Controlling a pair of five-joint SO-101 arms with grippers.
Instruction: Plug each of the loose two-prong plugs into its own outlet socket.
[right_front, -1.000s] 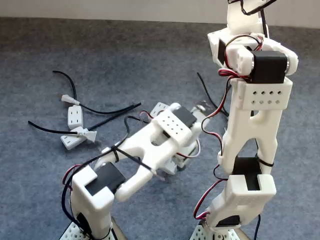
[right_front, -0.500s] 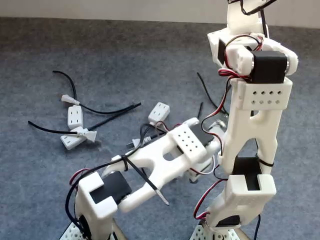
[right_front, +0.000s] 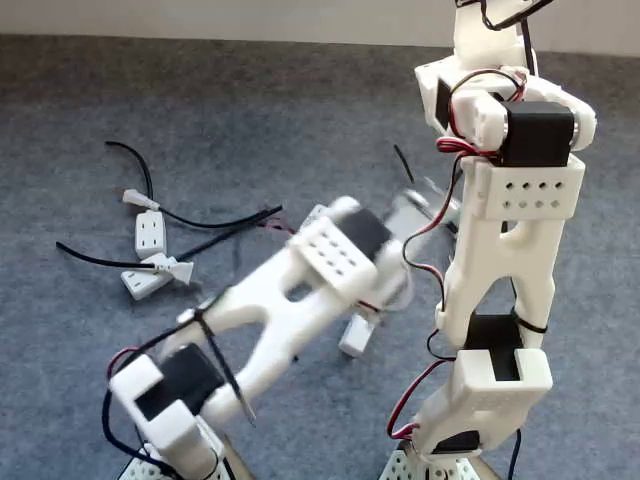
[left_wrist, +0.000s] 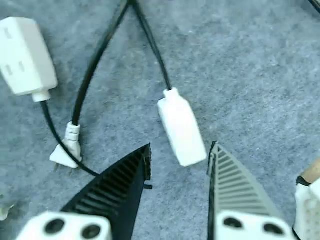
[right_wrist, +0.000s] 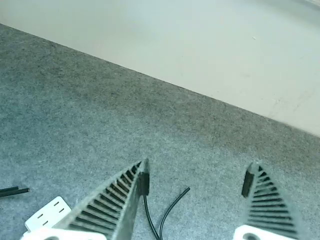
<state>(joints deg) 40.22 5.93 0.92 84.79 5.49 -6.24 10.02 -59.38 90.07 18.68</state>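
left gripper (left_wrist: 180, 149): we see its black ribbed jaws wide apart, holding nothing. just ahead, reaching in between the fingertips, lies a white oblong plastic block (left_wrist: 177, 122) that we take for a socket. its long axis points away from the gripper, black cord (left_wrist: 149, 45) at the far end. right gripper (right_wrist: 198, 166), likewise open and empty, we judge the farther one.

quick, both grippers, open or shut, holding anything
left gripper: open, holding nothing; white block lies at its fingertips
right gripper: open, holding nothing
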